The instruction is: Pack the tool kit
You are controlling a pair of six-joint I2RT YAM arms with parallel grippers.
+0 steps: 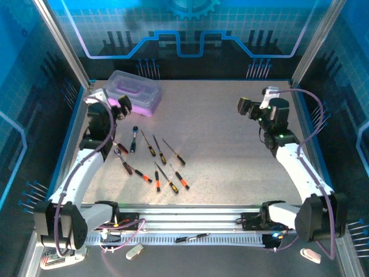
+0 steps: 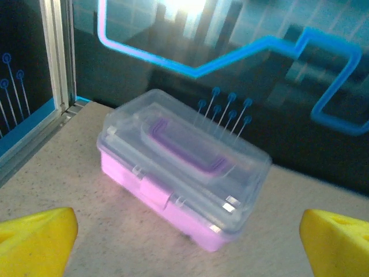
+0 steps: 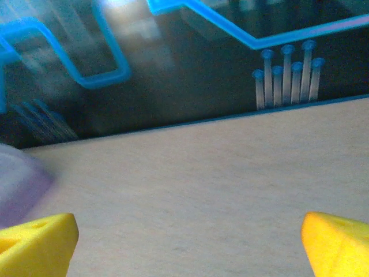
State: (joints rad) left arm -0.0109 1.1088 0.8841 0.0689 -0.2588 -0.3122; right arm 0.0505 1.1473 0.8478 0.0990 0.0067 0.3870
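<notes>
The tool kit case (image 1: 136, 92), purple base under a shut clear lid with a purple handle, stands at the table's back left. In the left wrist view the case (image 2: 184, 167) lies just ahead of my left gripper (image 2: 187, 254), whose yellow fingers (image 2: 36, 238) stand wide apart with nothing between them. From above, the left gripper (image 1: 123, 107) hovers at the case's front left. Several black screwdrivers (image 1: 157, 161) with orange or yellow handles lie scattered on the table in front of the case. My right gripper (image 1: 247, 108) is open above bare table (image 3: 190, 202), with the case a purple blur (image 3: 17, 184) at the left.
One more screwdriver (image 1: 192, 237) lies on the front rail between the arm bases. White objects (image 1: 134, 251) (image 1: 310, 254) sit on the front ledge. Blue panel walls and metal posts enclose the table on three sides.
</notes>
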